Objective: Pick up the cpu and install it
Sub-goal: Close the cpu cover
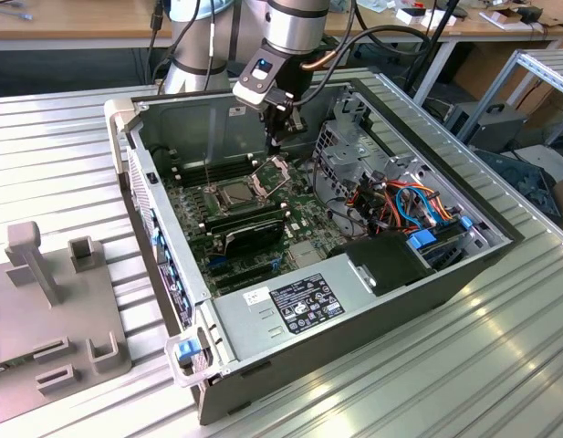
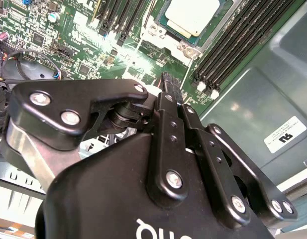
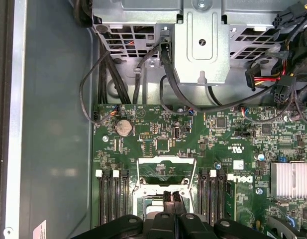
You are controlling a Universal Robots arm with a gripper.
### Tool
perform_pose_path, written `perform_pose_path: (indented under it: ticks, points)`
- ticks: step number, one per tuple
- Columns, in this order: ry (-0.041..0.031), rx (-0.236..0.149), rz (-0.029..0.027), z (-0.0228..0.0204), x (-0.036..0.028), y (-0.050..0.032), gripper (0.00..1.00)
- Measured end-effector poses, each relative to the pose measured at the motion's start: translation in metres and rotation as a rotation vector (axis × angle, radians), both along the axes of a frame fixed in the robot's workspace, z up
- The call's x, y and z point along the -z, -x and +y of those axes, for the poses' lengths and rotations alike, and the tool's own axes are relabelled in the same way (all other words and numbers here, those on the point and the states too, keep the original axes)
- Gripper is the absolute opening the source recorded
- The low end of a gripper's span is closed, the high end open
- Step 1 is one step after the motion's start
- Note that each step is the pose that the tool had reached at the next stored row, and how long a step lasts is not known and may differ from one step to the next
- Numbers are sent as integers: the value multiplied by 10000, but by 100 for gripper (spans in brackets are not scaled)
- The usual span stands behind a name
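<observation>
Already the cpu lies silver face up in its socket, though the frame stands open. The fingers hang just above, clenched on nothing.

Bright, even light; glare streaks the ribbed metal table, soft shadows inside the case.
</observation>
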State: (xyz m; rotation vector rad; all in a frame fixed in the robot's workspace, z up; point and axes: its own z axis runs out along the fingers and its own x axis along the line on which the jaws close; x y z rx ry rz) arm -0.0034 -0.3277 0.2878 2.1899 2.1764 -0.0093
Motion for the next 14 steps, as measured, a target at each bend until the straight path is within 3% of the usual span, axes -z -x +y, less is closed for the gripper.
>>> perform_pose_path:
  ticks: [14]
  points:
    - [1, -5, 0, 0, 0, -20, 11]
